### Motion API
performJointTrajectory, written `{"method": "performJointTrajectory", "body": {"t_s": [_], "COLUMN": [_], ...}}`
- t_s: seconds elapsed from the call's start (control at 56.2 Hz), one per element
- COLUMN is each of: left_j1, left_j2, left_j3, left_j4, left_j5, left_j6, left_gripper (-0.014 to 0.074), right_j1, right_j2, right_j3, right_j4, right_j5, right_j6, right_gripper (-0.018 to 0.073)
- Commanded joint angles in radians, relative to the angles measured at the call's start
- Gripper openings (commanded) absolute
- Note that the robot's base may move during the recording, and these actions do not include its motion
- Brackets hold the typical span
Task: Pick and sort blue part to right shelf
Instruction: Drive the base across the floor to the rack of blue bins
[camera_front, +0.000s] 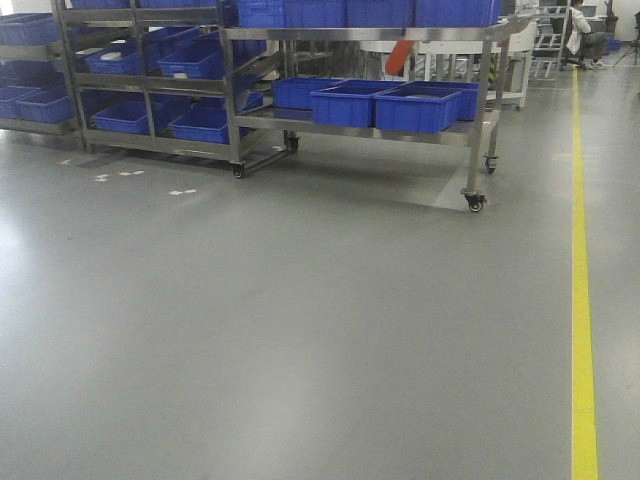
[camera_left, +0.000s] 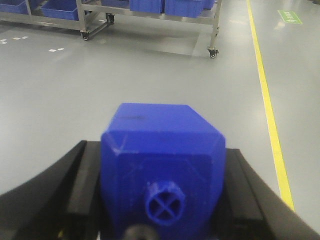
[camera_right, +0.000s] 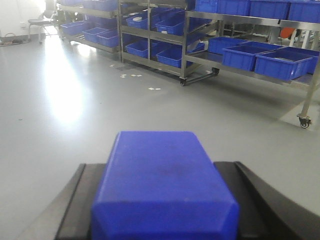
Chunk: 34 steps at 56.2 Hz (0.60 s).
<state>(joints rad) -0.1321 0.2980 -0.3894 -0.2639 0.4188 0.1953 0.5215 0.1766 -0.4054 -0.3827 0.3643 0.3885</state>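
Observation:
In the left wrist view a deep-blue part (camera_left: 160, 130) fills the space between the black fingers, its round knobbed end turned toward the camera; my left gripper (camera_left: 160, 150) is shut on it. A second blue part (camera_right: 162, 195) sits flat side up in my right gripper (camera_right: 161, 167), which is shut on it as well. Both are held above bare grey floor. The right shelf (camera_front: 360, 34), a steel wheeled rack with blue bins (camera_front: 415, 108) on its lower tier, stands some distance ahead, and also shows as the right shelf (camera_left: 216, 25) and the right shelf (camera_right: 250, 72). Neither gripper appears in the front view.
A second steel rack (camera_front: 150, 80) with tilted tiers of blue bins adjoins it on the left. A yellow floor line (camera_front: 582, 300) runs along the right. White tape marks (camera_front: 120, 178) dot the floor. A seated person (camera_front: 580, 30) is far back right.

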Motion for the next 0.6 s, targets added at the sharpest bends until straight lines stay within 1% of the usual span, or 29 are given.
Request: {"method": "performJointTrajectory", "body": {"t_s": [0.0,0.587], "left_j1": [-0.004,-0.004], "left_j2": [0.008,0.008], "left_j3": [-0.031,-0.031], "left_j4": [-0.011,-0.011], "left_j5": [-0.088,-0.088], "left_j6": [0.001,0.001], "left_gripper": [0.0242,0.0242], "right_j1": [0.001,0.001], "right_j2": [0.012,0.012], "right_j3": [-0.03,-0.03], "right_j4": [-0.023,-0.023], "right_j5": [-0.093,-0.094], "right_j6": [-0.005,-0.005], "right_gripper": [0.0195,0.0195]}}
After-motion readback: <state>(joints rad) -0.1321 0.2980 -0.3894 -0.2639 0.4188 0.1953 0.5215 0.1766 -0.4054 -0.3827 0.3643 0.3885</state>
